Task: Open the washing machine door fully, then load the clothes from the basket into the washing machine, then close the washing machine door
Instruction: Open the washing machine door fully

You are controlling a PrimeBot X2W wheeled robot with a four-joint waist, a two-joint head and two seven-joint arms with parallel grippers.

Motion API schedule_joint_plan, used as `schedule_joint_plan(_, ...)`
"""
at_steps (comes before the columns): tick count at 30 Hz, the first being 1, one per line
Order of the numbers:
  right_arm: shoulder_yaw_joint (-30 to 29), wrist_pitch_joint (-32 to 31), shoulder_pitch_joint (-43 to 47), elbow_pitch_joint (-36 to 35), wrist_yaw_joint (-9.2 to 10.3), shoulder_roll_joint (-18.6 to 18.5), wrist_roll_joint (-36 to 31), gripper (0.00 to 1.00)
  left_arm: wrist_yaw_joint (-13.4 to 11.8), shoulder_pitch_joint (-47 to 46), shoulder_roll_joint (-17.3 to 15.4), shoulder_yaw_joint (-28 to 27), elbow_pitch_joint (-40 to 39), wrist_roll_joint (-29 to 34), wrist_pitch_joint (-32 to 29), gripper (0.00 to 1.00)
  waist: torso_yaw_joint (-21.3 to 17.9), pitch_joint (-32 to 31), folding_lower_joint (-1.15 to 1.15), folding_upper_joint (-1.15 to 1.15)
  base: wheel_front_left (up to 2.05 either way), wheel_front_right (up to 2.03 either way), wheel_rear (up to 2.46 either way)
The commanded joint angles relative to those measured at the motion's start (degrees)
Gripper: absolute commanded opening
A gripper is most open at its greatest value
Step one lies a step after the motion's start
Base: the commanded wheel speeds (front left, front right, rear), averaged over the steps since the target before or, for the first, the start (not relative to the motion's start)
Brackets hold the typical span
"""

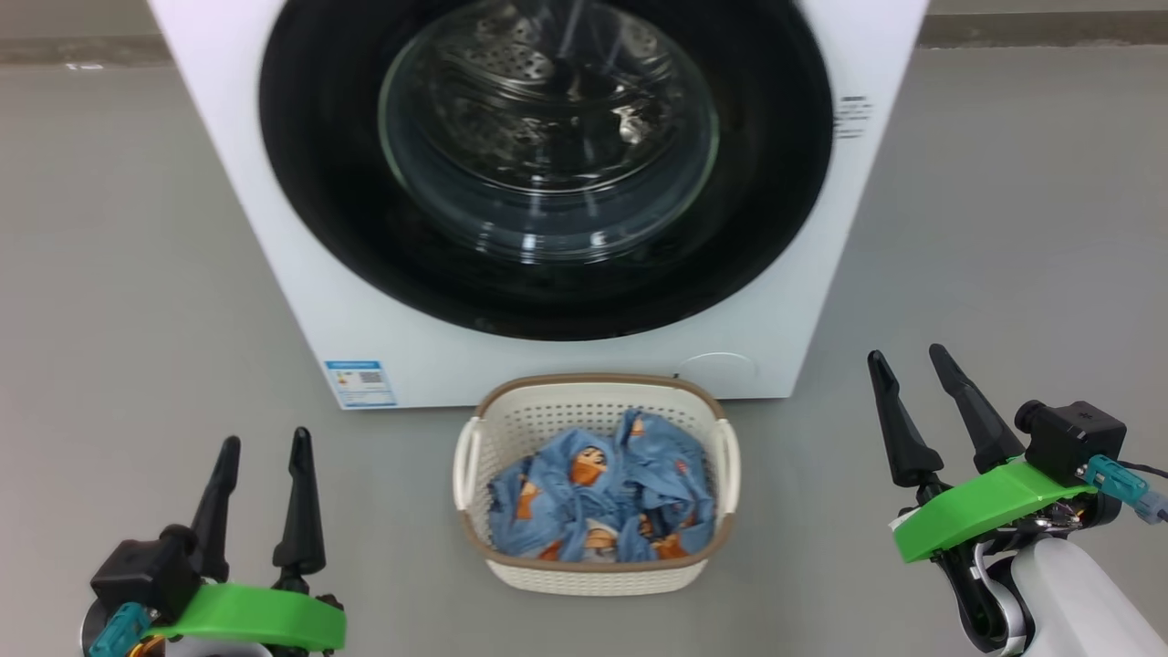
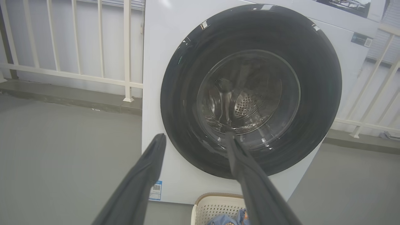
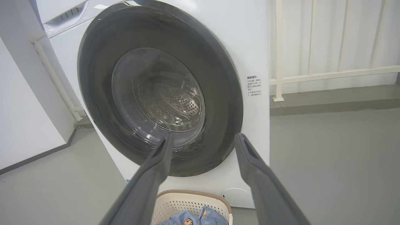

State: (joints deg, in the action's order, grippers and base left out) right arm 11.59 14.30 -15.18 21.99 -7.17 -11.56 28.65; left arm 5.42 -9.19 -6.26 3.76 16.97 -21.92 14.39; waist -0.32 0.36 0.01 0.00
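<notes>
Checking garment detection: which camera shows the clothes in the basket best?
Head view: the clothes lie in full sight, heaped in the basket. Left wrist view catches a blue sliver at its bottom edge; right wrist view, slightly more.

One washing machine (image 1: 365, 338); one door (image 1: 310, 182), one blue label (image 1: 359, 383) on its front. One basket (image 1: 593, 575) before the machine, one clothes (image 1: 602, 502) heap inside, garment number unclear. Two grippers: left gripper (image 1: 265, 438), right gripper (image 1: 905, 352).

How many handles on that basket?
2: the left handle on the basket's left side, the right handle on the opposite side. None looks hidden.
</notes>
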Motion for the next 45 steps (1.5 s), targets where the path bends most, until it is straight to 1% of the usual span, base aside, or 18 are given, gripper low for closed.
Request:
schedule_joint_plan(1,1.2,0.7,-1.4,-1.1,-0.32,-0.7,0.0,1.0,-0.1,-1.6,-1.2,-1.5,-0.8,0.5,0.6,1.0,-0.1,0.0,0.0,0.0,1.23,1.23,-2.46)
schedule_joint_plan(8,1.2,0.7,-1.5,-0.9,-0.32,-0.7,0.1,1.0,0.1,-1.7,-1.2,-1.1,-0.2,-0.5,0.0,1.0,-0.2,0.0,0.0,0.0,1.08,1.07,-2.15)
schedule_joint_plan(16,1.1,0.7,-1.4,-0.8,-0.32,-0.7,0.1,1.0,-0.2,-1.6,-1.3,-0.8,-0.1,-0.7,0.1,1.0,-0.1,0.0,0.0,0.0,0.55,0.55,-1.1)
schedule_joint_plan(45,0.0,0.7,-1.8,-0.9,-0.32,-0.5,0.0,1.0,-0.7,-2.0,-1.7,-0.4,-0.7,-1.2,0.4,1.0,0.2,1.5,-0.01,0.0,0.02,0.02,-0.03)
